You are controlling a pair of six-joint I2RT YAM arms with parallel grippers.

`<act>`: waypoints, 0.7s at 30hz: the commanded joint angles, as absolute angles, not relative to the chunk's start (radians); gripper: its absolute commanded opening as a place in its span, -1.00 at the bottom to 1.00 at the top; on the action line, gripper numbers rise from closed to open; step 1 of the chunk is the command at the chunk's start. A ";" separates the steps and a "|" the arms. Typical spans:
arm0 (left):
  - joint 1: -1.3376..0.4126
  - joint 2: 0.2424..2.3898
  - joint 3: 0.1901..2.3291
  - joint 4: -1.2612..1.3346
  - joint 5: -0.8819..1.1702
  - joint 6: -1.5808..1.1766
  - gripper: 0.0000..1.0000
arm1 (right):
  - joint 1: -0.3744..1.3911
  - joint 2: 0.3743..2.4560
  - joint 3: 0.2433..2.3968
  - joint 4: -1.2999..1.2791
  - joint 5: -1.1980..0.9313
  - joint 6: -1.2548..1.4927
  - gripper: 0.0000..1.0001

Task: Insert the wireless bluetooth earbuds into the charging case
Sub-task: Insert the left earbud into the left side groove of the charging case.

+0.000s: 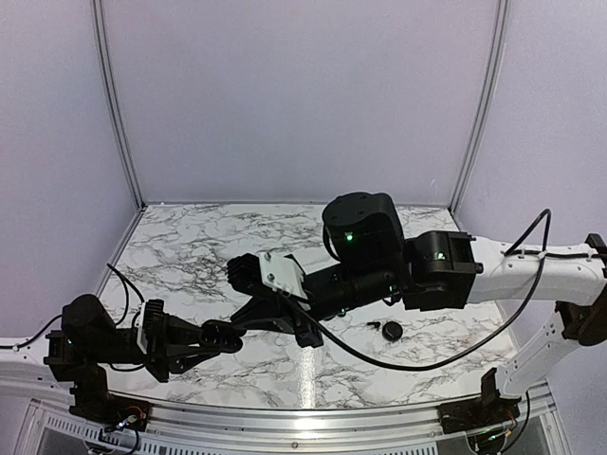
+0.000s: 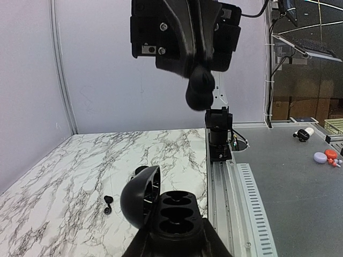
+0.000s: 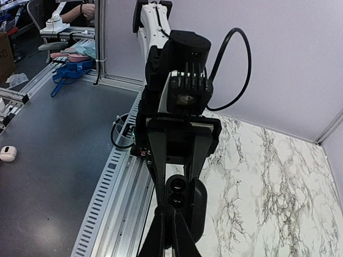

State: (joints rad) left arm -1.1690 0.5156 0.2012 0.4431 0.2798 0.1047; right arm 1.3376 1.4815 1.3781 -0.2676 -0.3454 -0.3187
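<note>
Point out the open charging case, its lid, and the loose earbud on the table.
charging case (image 2: 174,214), left wrist view, on the body with the wells.
lid (image 2: 138,197), left wrist view, on its rounded outer shell.
earbud (image 2: 109,201), left wrist view, on its bud end.

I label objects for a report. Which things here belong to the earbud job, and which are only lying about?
Job: open charging case; black earbud on marble table.
Lying about: pale oval thing, orange thing, both on grey bench.
</note>
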 commanded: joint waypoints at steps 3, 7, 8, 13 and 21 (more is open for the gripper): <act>-1.175 0.491 0.239 0.454 0.270 0.087 -1.00 | 1.345 1.489 1.400 -0.252 -0.307 -0.321 -1.00; -1.176 0.477 0.234 0.457 0.261 0.082 -1.00 | 1.345 1.496 1.381 -0.265 -0.296 -0.326 -1.00; -1.175 0.477 0.233 0.457 0.261 0.081 -1.00 | 1.347 1.499 1.381 -0.265 -0.295 -0.327 -1.00; -1.176 0.478 0.233 0.458 0.259 0.075 -1.00 | 1.355 1.523 1.403 -0.281 -0.280 -0.348 -1.00; -1.175 0.478 0.233 0.460 0.255 0.075 -1.00 | 1.382 1.581 1.453 -0.359 -0.195 -0.381 -1.00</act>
